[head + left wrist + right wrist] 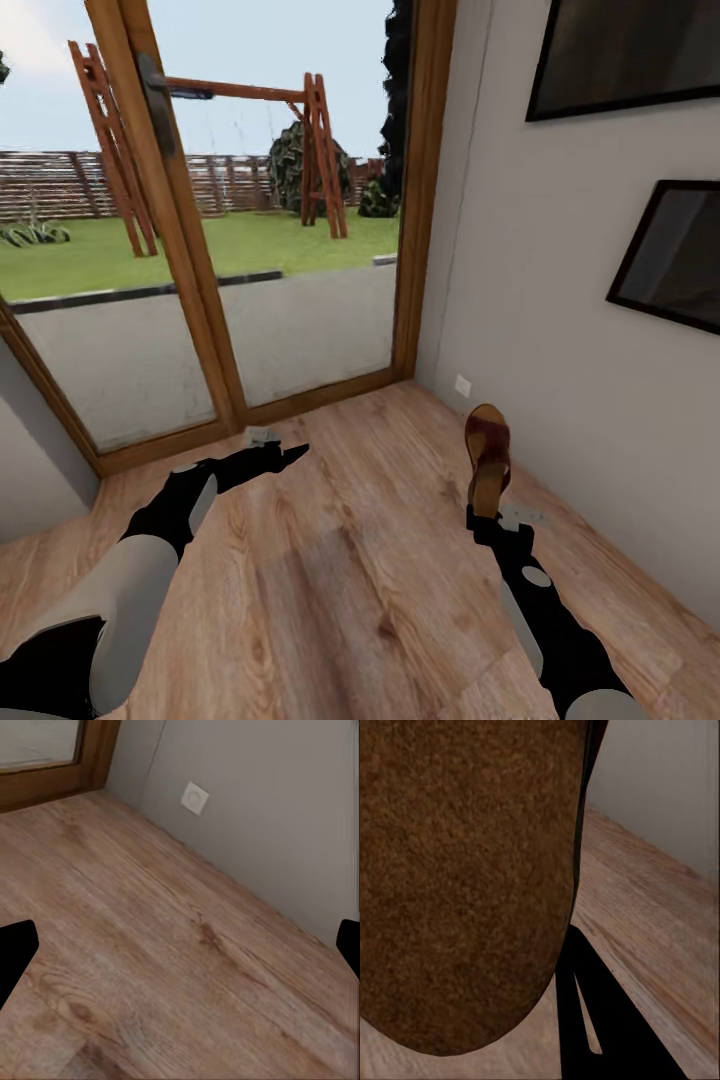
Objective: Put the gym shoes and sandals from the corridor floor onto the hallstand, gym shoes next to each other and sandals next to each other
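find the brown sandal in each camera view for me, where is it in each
Head view: the sandal stands on end right of centre, held at its heel by the right hand, near the grey wall.
Left wrist view: not in it; bare wood floor, wall and a socket.
Right wrist view: its brown underside looms close.
Shared landmark: the floor-wall seam.

Wood-plank floor (150, 945), grey wall (270, 810), socket (195, 797)

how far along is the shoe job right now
Nothing looks placed yet. In hand: the right gripper holds one brown sandal above the wood floor. The left gripper is open and empty. Racking this sandal and the other shoes is left.
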Tool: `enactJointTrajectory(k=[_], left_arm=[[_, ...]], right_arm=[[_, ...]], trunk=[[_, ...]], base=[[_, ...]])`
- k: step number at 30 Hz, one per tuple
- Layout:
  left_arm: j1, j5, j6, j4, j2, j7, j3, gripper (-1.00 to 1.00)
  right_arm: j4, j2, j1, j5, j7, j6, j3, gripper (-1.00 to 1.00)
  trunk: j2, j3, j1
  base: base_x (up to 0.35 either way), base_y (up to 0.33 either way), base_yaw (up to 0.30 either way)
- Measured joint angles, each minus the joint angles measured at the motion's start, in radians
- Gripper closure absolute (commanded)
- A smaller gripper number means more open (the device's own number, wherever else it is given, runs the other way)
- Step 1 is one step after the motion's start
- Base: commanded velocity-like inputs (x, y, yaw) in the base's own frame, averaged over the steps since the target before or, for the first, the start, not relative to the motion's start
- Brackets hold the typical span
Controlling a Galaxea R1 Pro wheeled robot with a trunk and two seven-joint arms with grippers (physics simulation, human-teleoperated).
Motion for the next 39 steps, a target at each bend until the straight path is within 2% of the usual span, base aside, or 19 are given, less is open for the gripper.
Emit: enactJointTrajectory(k=[22,39], left_arm=[[0.000,0.001,0.000,0.000,-0.001,0.001,0.000,-1.00],[-0.001,0.000,0.000,0.000,0.000,0.001,0.001,-1.00]], right_arm=[[0.001,0.000,0.000,-0.001,0.000,0.000,0.000,1.00],[0.000,0.000,0.000,-0.002,0.000,0.000,0.000,1.00]], trunk=[[0.000,0.000,0.000],[0.000,0.000,0.000]], base=[[0.000,0.000,-0.253],[0.000,0.104,-0.253]])
